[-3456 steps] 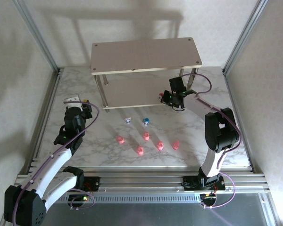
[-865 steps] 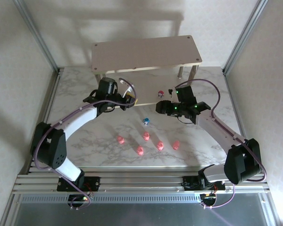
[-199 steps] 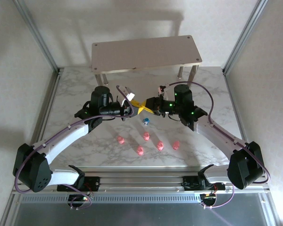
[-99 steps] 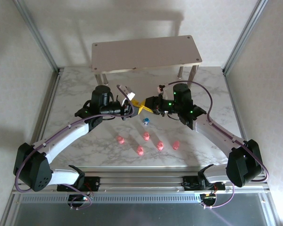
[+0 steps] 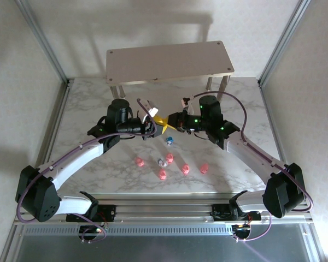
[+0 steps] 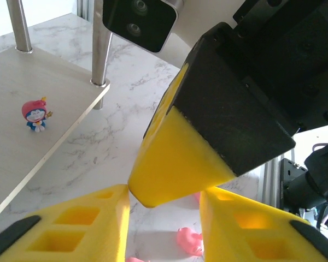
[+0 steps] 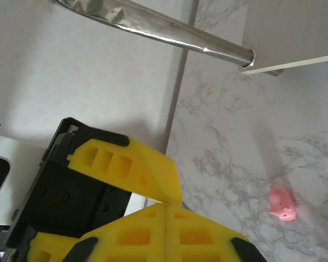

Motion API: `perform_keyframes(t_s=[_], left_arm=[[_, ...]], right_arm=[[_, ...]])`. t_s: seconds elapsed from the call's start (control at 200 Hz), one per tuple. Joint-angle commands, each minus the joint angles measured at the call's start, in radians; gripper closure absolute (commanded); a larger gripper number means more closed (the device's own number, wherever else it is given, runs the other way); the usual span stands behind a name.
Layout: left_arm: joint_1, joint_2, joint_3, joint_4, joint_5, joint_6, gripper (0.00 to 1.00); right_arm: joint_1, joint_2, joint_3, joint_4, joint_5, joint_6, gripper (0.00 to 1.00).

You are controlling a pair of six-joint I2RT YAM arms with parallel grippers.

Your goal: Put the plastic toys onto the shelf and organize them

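My left fingers (image 6: pixel 76 240) apart, right fingers (image 7: pixel 136 234) together. Red toy (image 6: pixel 37 114) on shelf (image 6: pixel 22 158) beyond them, seven toys (image 5: pixel 162 174) on worktop (image 5: pixel 87 101) below.

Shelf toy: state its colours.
Toy: red-pink top, blue below, on the shelf; clearest in left wrist view.

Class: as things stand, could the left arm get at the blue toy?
Probably, after untangling: the blue toy lies unobstructed on the table near the left gripper, but the right gripper's shut tip sits between its open jaws.
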Motion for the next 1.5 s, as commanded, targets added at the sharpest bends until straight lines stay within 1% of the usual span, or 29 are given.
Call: perform_keyframes(t_s=[0.0,0.075,0.14,0.18,0.27,0.4,0.415,0.456,0.486,0.536,0.676,0.776,0.866,0.931,1.041,1.171,1.241,1.336,1.497], left_arm=[[-0.006,-0.034,0.032,0.014,-0.07,-0.005,0.66],[-0.006,-0.065,0.019,-0.002,-0.129,0.001,0.66],[-0.006,-0.083,0.004,-0.018,-0.191,0.004,0.63],[-0.006,-0.087,0.001,-0.037,-0.214,0.005,0.62],[-0.01,-0.092,-0.016,-0.065,-0.239,0.002,0.61],[-0.022,-0.108,-0.062,-0.062,-0.296,-0.016,0.59],[-0.024,-0.108,-0.066,-0.063,-0.305,-0.019,0.59],[-0.03,-0.108,-0.078,-0.063,-0.336,-0.031,0.58],[-0.035,-0.108,-0.091,-0.059,-0.365,-0.044,0.58],[-0.042,-0.111,-0.114,-0.047,-0.417,-0.069,0.57],[-0.043,-0.158,-0.214,0.019,-0.542,-0.173,0.58],[-0.041,-0.233,-0.29,0.041,-0.69,-0.264,0.58],[-0.037,-0.31,-0.335,0.012,-0.823,-0.318,0.57],[-0.023,-0.362,-0.355,-0.013,-0.868,-0.333,0.55],[0.03,-0.425,-0.363,-0.066,-0.858,-0.334,0.54],[0.135,-0.461,-0.384,-0.082,-0.743,-0.334,0.54],[0.18,-0.479,-0.404,-0.071,-0.701,-0.333,0.54],[0.212,-0.485,-0.416,-0.065,-0.672,-0.321,0.54],[0.237,-0.461,-0.416,-0.062,-0.646,-0.297,0.54]], right_arm=[[0.005,-0.047,0.052,-0.131,0.062,-0.097,0.96],[0.005,-0.065,0.076,-0.238,0.127,-0.17,0.96],[0.005,-0.072,0.098,-0.33,0.195,-0.231,0.94],[0.006,-0.076,0.103,-0.38,0.241,-0.262,0.91],[0.006,-0.091,0.103,-0.483,0.353,-0.324,0.8],[0.011,-0.105,0.094,-0.598,0.473,-0.386,0.71],[0.013,-0.105,0.091,-0.608,0.482,-0.391,0.64],[0.019,-0.103,0.089,-0.634,0.504,-0.404,0.52],[0.029,-0.098,0.087,-0.649,0.521,-0.414,0.48],[0.054,-0.086,0.086,-0.667,0.559,-0.426,0.44],[0.158,-0.006,0.115,-0.689,0.7,-0.448,0.43],[0.248,0.084,0.163,-0.706,0.819,-0.431,0.43],[0.288,0.168,0.196,-0.706,0.89,-0.385,0.43],[0.301,0.217,0.205,-0.679,0.914,-0.356,0.42],[0.309,0.303,0.232,-0.642,0.929,-0.319,0.43],[0.315,0.397,0.28,-0.638,0.954,-0.291,0.43],[0.314,0.432,0.3,-0.632,0.954,-0.278,0.43],[0.314,0.466,0.317,-0.604,0.935,-0.26,0.4],[0.312,0.528,0.372,-0.628,0.962,-0.243,0.4]])
